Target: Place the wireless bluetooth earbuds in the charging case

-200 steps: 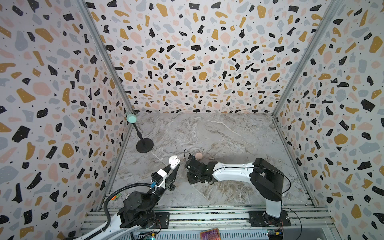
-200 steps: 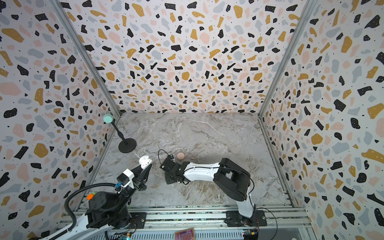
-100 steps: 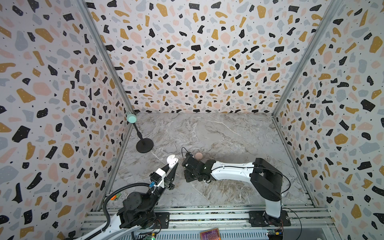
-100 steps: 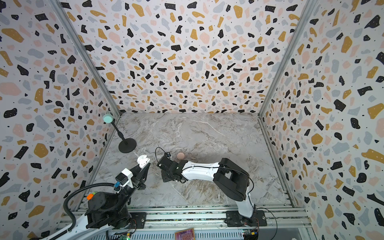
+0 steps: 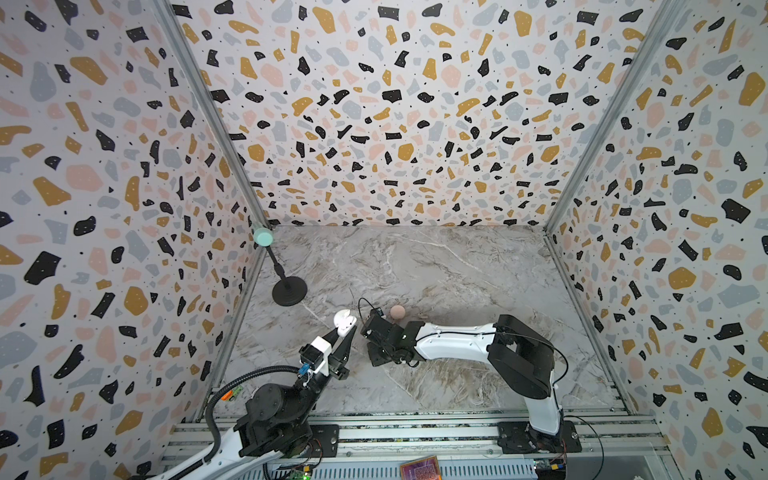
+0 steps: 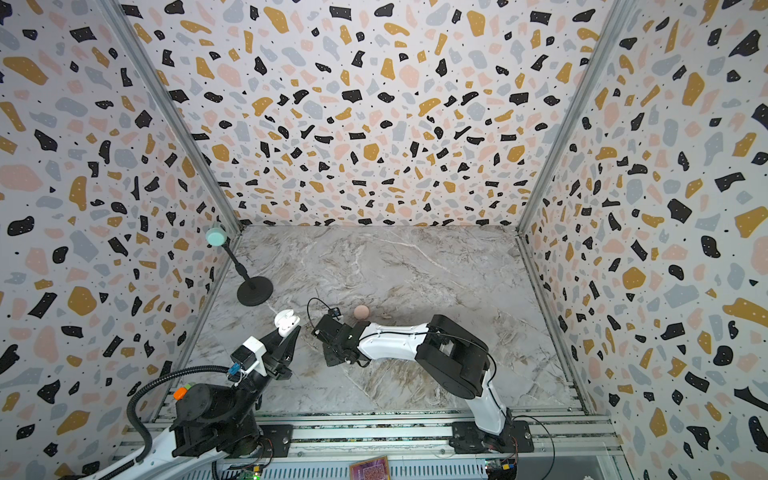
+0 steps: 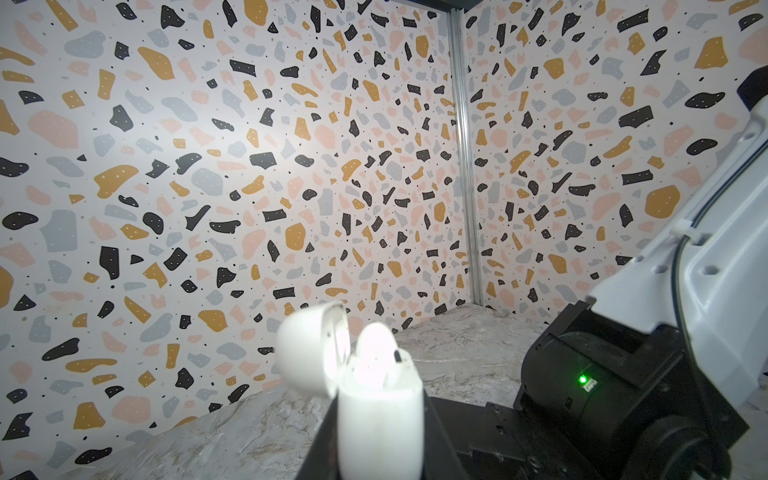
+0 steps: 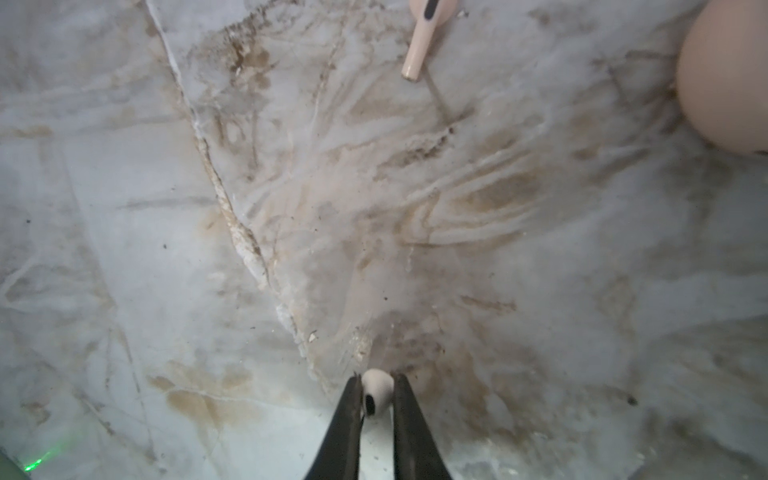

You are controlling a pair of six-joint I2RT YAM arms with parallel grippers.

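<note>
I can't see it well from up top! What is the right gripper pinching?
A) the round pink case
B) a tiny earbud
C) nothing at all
B: the right wrist view shows a tiny earbud clamped in the right gripper, while the pink case lies apart.

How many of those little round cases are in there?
2. A white case, lid open, is held in the left gripper; a pink case sits on the marble table beside the right arm. Another could hide out of view.
</note>
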